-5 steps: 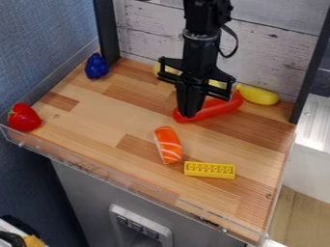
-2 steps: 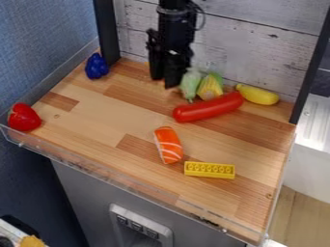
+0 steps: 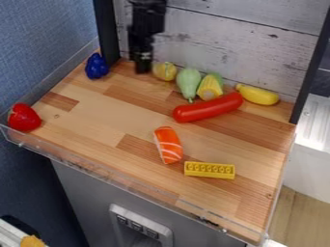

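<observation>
Nine toys on table. My hand at far left, between blue toy and yellow fruit, just beside yellow fruit. Can't tell whether hand is open or closed; see nothing gripped. Yellow fruit sits by far wall, left of green pear. I judge myself between grasps; any grasp calls for careful alignment.
</observation>
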### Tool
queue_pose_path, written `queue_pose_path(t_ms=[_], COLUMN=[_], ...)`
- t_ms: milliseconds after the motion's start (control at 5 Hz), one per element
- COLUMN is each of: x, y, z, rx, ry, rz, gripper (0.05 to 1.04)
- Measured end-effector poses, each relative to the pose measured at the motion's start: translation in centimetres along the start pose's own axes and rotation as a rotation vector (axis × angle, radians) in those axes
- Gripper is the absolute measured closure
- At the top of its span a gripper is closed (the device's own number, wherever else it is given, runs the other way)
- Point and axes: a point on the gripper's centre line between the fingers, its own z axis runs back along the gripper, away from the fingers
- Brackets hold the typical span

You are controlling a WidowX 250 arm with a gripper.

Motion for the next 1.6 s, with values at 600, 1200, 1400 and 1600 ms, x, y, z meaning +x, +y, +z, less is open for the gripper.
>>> queue_pose_path(t_ms=[600, 1200, 1400, 1600], x=[-3.3, -3.2, -3.1, -3.0], y=[1.8, 1.8, 2.3, 2.9], z=[-0.9, -1.9, -2.2, -2.2], rx=[-0.045, -0.049, -0.044, -0.027], ry=[-0.001, -0.001, -0.003, -0.003], rz=[0.195, 0.437, 0.414, 0.287], gripper=[0.092, 0.091, 0.093, 0.093])
